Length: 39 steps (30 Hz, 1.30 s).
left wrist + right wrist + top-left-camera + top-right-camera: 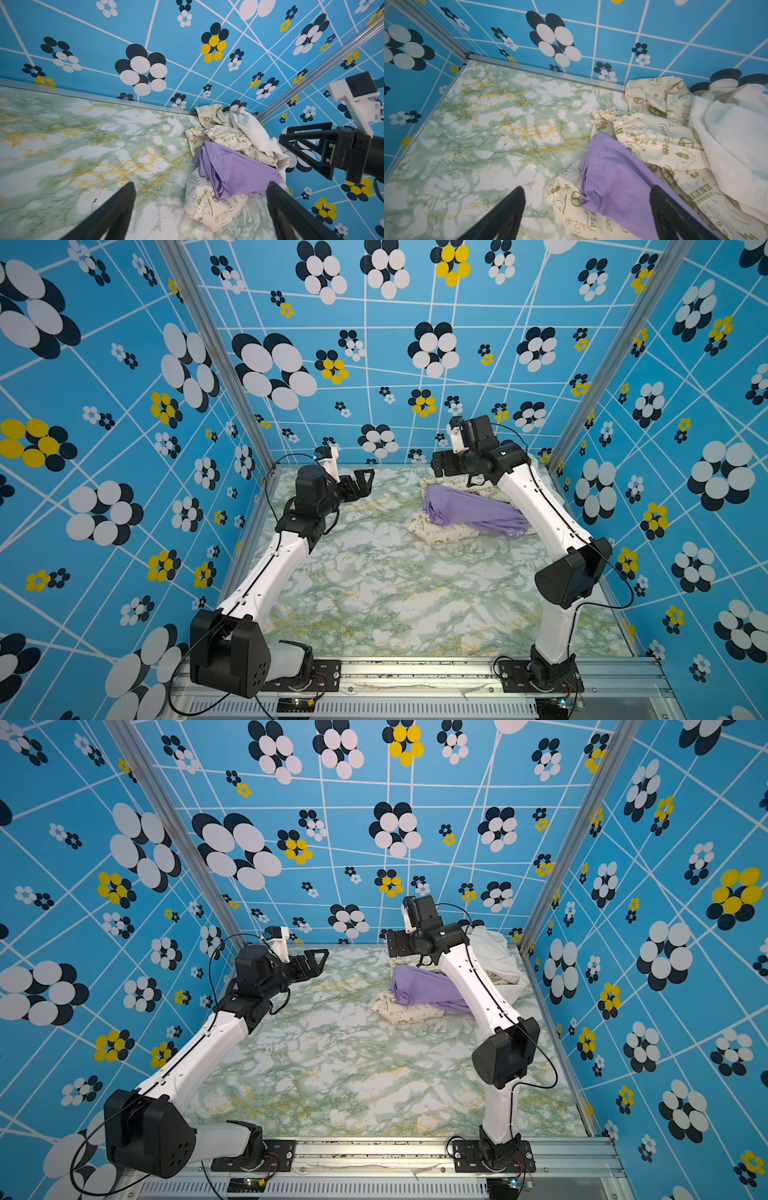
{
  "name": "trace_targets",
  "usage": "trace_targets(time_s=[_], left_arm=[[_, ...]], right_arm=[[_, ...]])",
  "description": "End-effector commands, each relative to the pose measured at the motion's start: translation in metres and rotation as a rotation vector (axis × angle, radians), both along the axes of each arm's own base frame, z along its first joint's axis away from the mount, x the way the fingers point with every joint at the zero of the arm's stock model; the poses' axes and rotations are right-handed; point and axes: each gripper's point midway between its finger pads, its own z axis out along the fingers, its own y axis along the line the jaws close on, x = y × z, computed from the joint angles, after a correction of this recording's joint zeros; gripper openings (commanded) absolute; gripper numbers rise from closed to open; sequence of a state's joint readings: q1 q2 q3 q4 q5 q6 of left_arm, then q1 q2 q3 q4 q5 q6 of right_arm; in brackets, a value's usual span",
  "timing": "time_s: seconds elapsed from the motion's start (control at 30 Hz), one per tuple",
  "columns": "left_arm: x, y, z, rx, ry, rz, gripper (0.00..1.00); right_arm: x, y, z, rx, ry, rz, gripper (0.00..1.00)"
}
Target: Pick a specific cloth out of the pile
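We see blue flowered walls (374, 344) closing in a green-and-white marbled table (374, 593), and on its far right side, close against the back wall, lies the pile (228, 135) of soft garments. The cream garment (654, 141) with olive peace signs spreads widest at the bottom, and the plain white garment (494, 952) is bunched in the far right corner behind it. The cloth (469, 508), lavender and crumpled into a long fold, rests on top of the cream garment at the near side of the pile, with no lettering showing. The right gripper (438, 464) hovers above the far edge of the pile, its black fingers (675, 218) spread wide and gripping nothing, with the cloth lying loose below them. The left gripper (363, 483) hangs over bare table at the far left, well apart from the pile, its jaws likewise wide apart and empty
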<state>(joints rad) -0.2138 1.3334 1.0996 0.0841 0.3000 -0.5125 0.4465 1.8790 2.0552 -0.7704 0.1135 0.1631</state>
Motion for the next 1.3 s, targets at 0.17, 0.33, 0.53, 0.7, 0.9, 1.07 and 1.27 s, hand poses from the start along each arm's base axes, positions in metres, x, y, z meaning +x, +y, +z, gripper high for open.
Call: trace_targets(time_s=[0.17,0.33,0.53,0.7,0.9,1.07,1.27], left_arm=[[-0.001,0.005,-0.002,-0.047,-0.006,-0.010,0.99],[-0.007,0.005,-0.007,-0.047,0.002,-0.024,0.99],[-0.008,0.008,-0.006,-0.053,0.005,-0.020,0.99],[-0.008,0.008,-0.009,-0.063,0.014,-0.018,0.99],[-0.009,0.010,-0.008,-0.064,0.013,-0.011,0.99],[-0.007,0.010,-0.006,-0.067,0.008,-0.005,0.99],[-0.005,0.011,-0.008,-0.080,0.016,0.008,0.99]], right_arm=[[-0.020,-0.126,-0.005,0.200,-0.073,-0.605,0.91],[-0.049,-0.175,-0.066,0.442,-0.005,-0.894,0.86],[-0.077,-0.195,-0.127,0.581,0.109,-1.109,0.79],[-0.071,-0.193,-0.171,0.745,0.196,-1.194,0.76],[-0.051,-0.191,-0.182,0.785,0.190,-1.196,0.70],[-0.041,-0.201,-0.198,0.824,0.225,-1.242,0.52],[-0.040,-0.206,-0.192,0.816,0.198,-1.262,0.15]])
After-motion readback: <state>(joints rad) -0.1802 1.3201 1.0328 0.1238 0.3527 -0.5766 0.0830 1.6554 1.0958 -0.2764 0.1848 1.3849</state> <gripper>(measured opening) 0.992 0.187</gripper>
